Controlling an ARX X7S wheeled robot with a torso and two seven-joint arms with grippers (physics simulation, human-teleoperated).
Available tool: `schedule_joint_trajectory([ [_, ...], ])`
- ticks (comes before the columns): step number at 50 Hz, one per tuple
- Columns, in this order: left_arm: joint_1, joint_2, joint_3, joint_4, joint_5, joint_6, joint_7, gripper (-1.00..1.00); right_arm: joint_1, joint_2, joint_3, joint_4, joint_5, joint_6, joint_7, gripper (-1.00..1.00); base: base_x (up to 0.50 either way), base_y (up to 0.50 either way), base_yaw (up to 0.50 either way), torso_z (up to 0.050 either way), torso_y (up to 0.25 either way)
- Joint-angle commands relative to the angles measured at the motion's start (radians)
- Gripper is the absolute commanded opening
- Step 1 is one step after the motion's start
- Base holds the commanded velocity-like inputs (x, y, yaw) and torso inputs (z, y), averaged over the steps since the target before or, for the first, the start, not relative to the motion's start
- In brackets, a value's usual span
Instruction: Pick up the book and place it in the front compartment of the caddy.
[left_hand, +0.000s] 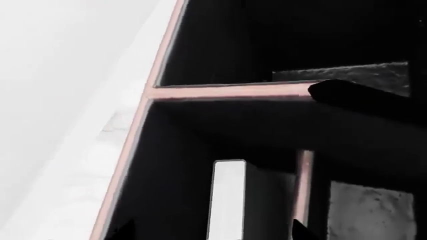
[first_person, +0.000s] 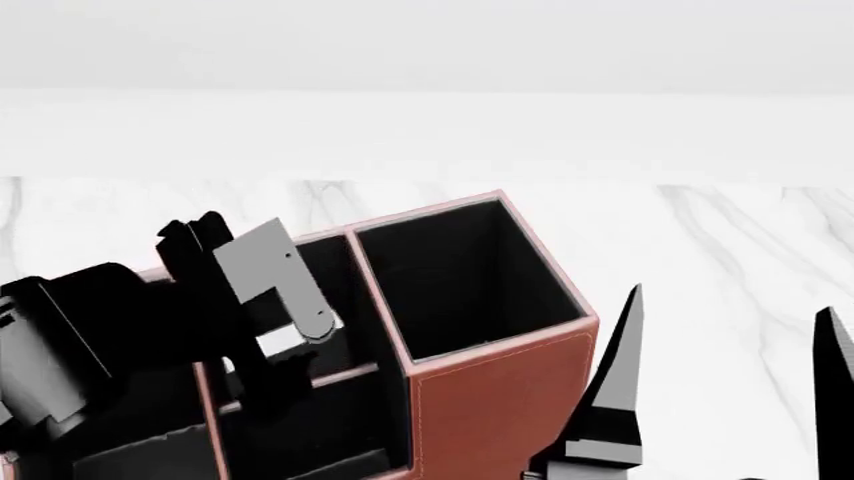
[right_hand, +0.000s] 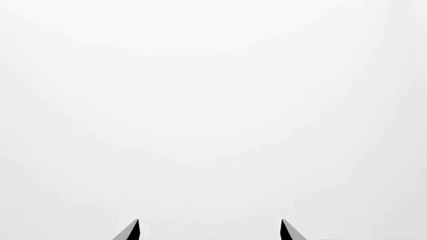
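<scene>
Inside one caddy (first_person: 501, 400): one book (left_hand: 228, 200) upright; left end effector (first_person: 287, 360) grip unclear; right end effector (first_person: 727, 350) open.

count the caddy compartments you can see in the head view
5: the tall square end compartment at the caddy right end, two sections left of it, split by a pink divider, under the left gripper, and two more at the far left. More may be hidden.

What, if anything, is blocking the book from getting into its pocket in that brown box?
Nothing visible. In the left wrist view the book already stands down inside the caddy, below its pink rim and beside a low divider. The left tool is right over it.
</scene>
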Motion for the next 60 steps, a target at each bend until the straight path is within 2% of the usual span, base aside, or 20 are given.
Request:
schedule_joint_trajectory([
  [1, 0.035, -0.189, -0.141, 0.405, -0.142, -0.135, -0.311, 1.0, 0.012, -0.008, -0.023, 0.001, -0.005, 0.007, -0.004, 1.0, 0.0, 0.0, 0.0, 0.0, 0.0],
  [4, 0.064, -0.22, -0.172, 0.468, -0.146, -0.139, -0.429, 1.0, 0.016, -0.012, -0.031, 0.006, -0.011, 0.007, -0.007, 1.0, 0.0, 0.0, 0.0, 0.0, 0.0],
  [7, 0.133, -0.301, -0.222, 0.671, -0.206, -0.119, -0.543, 1.0, 0.015, -0.018, -0.041, 0.015, -0.018, 0.003, -0.012, 1.0, 0.0, 0.0, 0.0, 0.0, 0.0],
  [15, 0.189, -0.386, -0.197, 0.933, -0.199, -0.143, -0.67, 1.0, 0.018, -0.014, -0.045, -0.004, -0.016, 0.014, -0.003, 1.0, 0.0, 0.0, 0.0, 0.0, 0.0],
  [18, 0.233, -0.422, -0.212, 1.01, -0.165, -0.052, -0.694, 1.0, 0.019, -0.008, -0.039, -0.016, -0.011, 0.018, 0.003, 1.0, 0.0, 0.0, 0.0, 0.0, 0.0],
  [19, 0.238, -0.431, -0.213, 1.029, -0.176, -0.073, -0.725, 1.0, 0.012, -0.006, -0.034, -0.015, -0.011, 0.011, 0.003, 1.0, 0.0, 0.0, 0.0, 0.0, 0.0],
  [24, 0.304, -0.464, -0.271, 1.067, -0.175, 0.038, -0.805, 1.0, 0.012, -0.006, -0.035, -0.017, -0.011, 0.012, 0.004, 1.0, 0.0, 0.0, 0.0, 0.0, 0.0],
  [26, 0.312, -0.477, -0.258, 1.096, -0.128, 0.066, -0.799, 1.0, 0.018, -0.003, -0.035, -0.025, -0.007, 0.021, 0.01, 1.0, 0.0, 0.0, 0.0, 0.0, 0.0],
  [27, 0.353, -0.485, -0.291, 1.111, -0.179, 0.113, -0.828, 1.0, 0.019, -0.003, -0.037, -0.026, -0.008, 0.021, 0.01, 1.0, 0.0, 0.0, 0.0, 0.0, 0.0],
  [31, 0.417, -0.508, -0.308, 1.149, -0.134, 0.199, -0.891, 1.0, 0.017, -0.002, -0.037, -0.027, -0.008, 0.02, 0.011, 1.0, 0.0, 0.0, 0.0, 0.0, 0.0],
  [43, 0.528, -0.582, -0.312, 1.298, -0.029, 0.308, -1.012, 1.0, 0.023, 0.0, -0.043, -0.03, -0.01, 0.023, 0.013, 1.0, 0.0, 0.0, 0.0, 0.0, 0.0],
  [49, 0.595, -0.588, -0.298, 1.302, 0.028, 0.378, -1.033, 1.0, 0.023, 0.006, -0.038, -0.038, -0.005, 0.027, 0.02, 1.0, 0.0, 0.0, 0.0, 0.0, 0.0],
  [60, 0.632, -0.605, -0.313, 1.352, 0.058, 0.433, -1.081, 1.0, 0.025, 0.005, -0.046, -0.032, -0.012, 0.025, 0.019, 1.0, 0.0, 0.0, 0.0, 0.0, 0.0],
])
